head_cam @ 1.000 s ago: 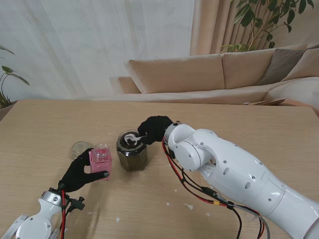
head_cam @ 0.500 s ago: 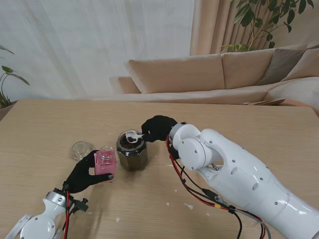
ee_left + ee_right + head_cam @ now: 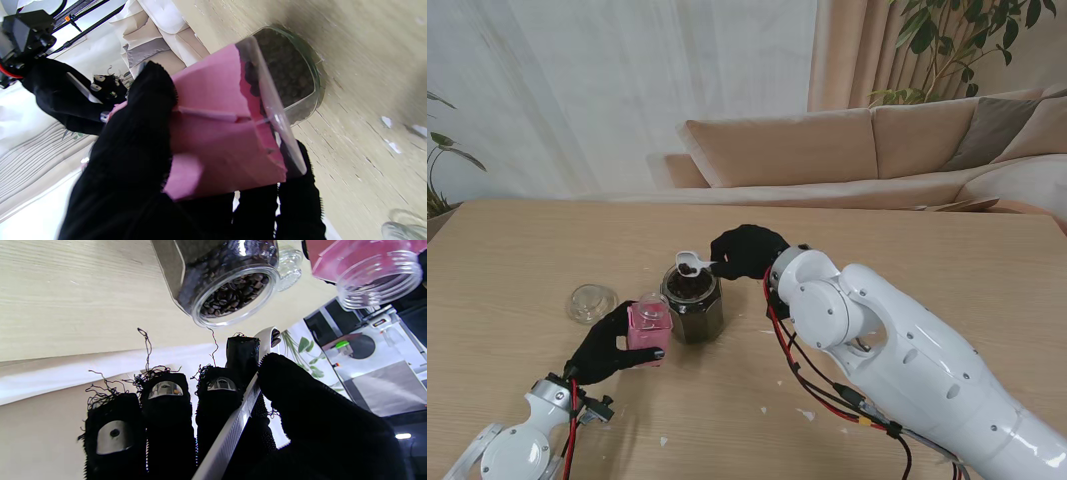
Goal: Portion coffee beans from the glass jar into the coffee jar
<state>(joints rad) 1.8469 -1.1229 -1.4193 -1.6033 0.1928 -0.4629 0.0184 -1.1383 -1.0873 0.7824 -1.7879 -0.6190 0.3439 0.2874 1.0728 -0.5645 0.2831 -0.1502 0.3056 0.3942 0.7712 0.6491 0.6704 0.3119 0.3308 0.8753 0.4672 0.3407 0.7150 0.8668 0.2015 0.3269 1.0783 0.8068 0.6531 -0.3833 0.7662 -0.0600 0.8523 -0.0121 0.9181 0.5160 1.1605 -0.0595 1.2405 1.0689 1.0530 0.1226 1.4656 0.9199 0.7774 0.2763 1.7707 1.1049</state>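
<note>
A glass jar (image 3: 692,301) full of dark coffee beans stands open near the table's middle; its mouth (image 3: 233,296) shows in the right wrist view. My right hand (image 3: 745,254) is shut on a white spoon (image 3: 693,264) whose bowl hangs just over the jar mouth with a few beans in it. The spoon handle (image 3: 233,430) runs between thumb and fingers. My left hand (image 3: 612,346) is shut on the small pink-labelled coffee jar (image 3: 648,327), lidless, held close to the left side of the glass jar. The pink jar (image 3: 227,140) has a few beans inside.
A clear round lid (image 3: 592,299) lies on the table to the left of the jars. Small white flecks (image 3: 805,413) are scattered on the wood nearer to me. A beige sofa (image 3: 847,150) stands beyond the table's far edge.
The spoon has risen out of the glass jar's beans to just over its mouth. My left hand has carried the pink jar rightward, closer to the glass jar.
</note>
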